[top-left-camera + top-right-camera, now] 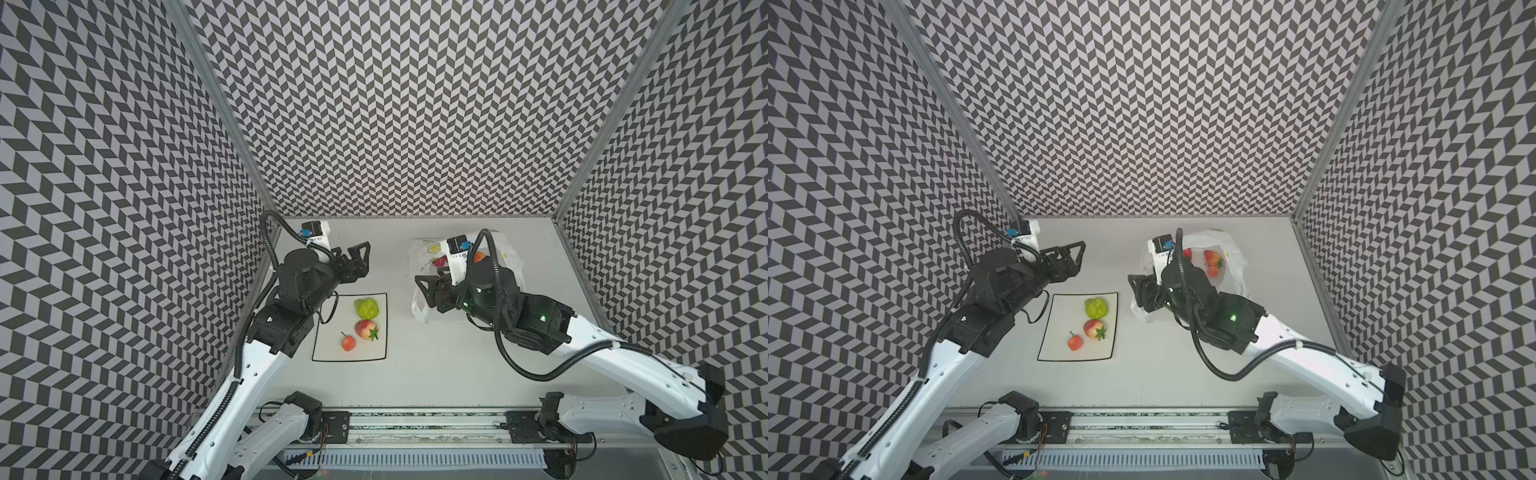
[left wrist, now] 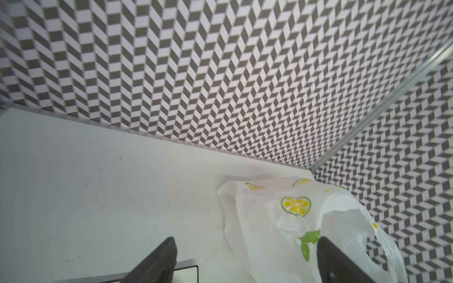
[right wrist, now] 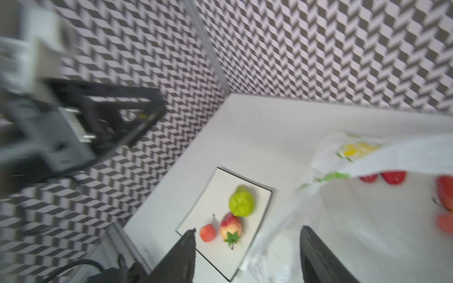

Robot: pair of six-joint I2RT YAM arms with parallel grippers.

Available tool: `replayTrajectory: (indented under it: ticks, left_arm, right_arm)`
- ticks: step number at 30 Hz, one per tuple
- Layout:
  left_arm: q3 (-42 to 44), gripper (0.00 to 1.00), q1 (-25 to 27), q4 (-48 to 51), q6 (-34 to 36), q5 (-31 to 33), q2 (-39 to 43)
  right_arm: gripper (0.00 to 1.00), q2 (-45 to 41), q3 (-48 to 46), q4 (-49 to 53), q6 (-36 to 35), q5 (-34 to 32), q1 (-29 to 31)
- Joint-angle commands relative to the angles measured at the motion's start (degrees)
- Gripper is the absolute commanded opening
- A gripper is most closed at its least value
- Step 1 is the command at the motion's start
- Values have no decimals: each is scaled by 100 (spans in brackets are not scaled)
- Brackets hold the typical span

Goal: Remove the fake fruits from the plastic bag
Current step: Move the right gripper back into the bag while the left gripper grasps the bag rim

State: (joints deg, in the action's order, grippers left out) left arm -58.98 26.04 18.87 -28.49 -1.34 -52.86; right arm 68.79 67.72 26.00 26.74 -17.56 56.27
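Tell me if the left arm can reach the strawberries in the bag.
Probably not yet: the left gripper is open and faces the plastic bag, but the right arm hangs over it, between gripper and strawberries.

The white square plate (image 1: pixel 328 351), carrying glossy toy fruits (image 1: pixel 365 329), is lying left of the white plastic bag (image 1: pixel 420 309) holding more.

You're looking into a robotics lab test cell: chevron-patterned grey-and-white walls (image 1: pixel 415 104) box in a plain white tabletop (image 1: pixel 457 374) on three sides, and a left arm (image 1: pixel 232 399) and right arm (image 1: pixel 648 374) mount on a metal rail (image 1: pixel 424 432) along its near edge.
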Motion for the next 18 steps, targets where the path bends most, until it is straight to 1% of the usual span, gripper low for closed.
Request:
replayTrajectory:
  ticks: [1,2,4,7,9,12,14,16,18]
  left_arm:
    - [23,92,631,-174,111,-278,-121]
    - [33,93,832,-180,103,-268,-181]
    - [77,99,1283,-191,108,-170,-349]
    - [196,100,1695,-237,83,2,-620]
    - [204,100,1860,-278,79,-31,-866]
    - [85,100,2035,-290,218,-6,-1261]
    - [0,100,2056,-294,270,60,-1524]
    - [-85,100,2057,-309,348,156,-1765]
    - [-120,98,2056,-379,450,220,-2010]
  right_arm:
    - [61,-95,-633,245,913,-381,-320]
    - [61,-91,-772,163,1038,-359,-411]
    - [60,24,-1080,-85,1298,-313,-591]
    - [61,333,-1463,-687,1659,-214,-767]
    - [61,625,-1680,-1120,2146,-148,-928]
    - [61,1120,-1780,-1918,2647,38,-1146]
    - [62,1504,-1656,-2162,2935,152,-1344]
    - [62,1861,-1448,-2218,3090,194,-1548]
    - [62,2123,-1317,-2406,3231,335,-1764]
